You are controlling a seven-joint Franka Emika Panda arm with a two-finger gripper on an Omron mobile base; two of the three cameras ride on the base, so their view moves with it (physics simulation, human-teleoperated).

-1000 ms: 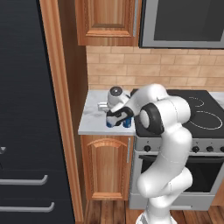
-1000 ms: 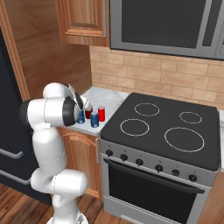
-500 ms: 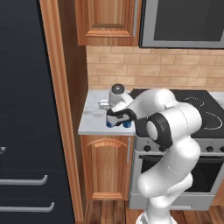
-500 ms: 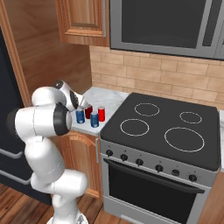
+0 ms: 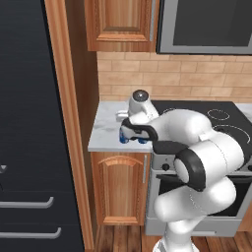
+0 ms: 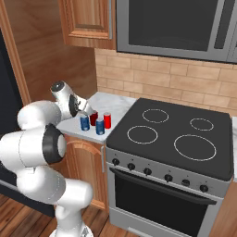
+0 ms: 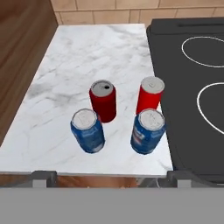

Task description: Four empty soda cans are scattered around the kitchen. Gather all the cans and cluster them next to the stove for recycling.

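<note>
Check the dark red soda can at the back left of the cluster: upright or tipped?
Upright. In the hand view the dark red soda can stands on its base on the white marble counter, silver top facing up, apart from its neighbours.

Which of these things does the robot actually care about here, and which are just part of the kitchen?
Part of the job: two blue soda cans, two red soda cans, the stove, marble counter.

Just there: microwave, wooden cabinets, brick wall.

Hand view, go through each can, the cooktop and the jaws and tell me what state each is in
Dark red soda can: upright, on marble counter.
Bright red soda can: upright.
Left blue soda can: upright.
Right blue soda can: upright, beside black glass stove.
Stove: bare.
Gripper: jaws open, holding nothing.
</note>
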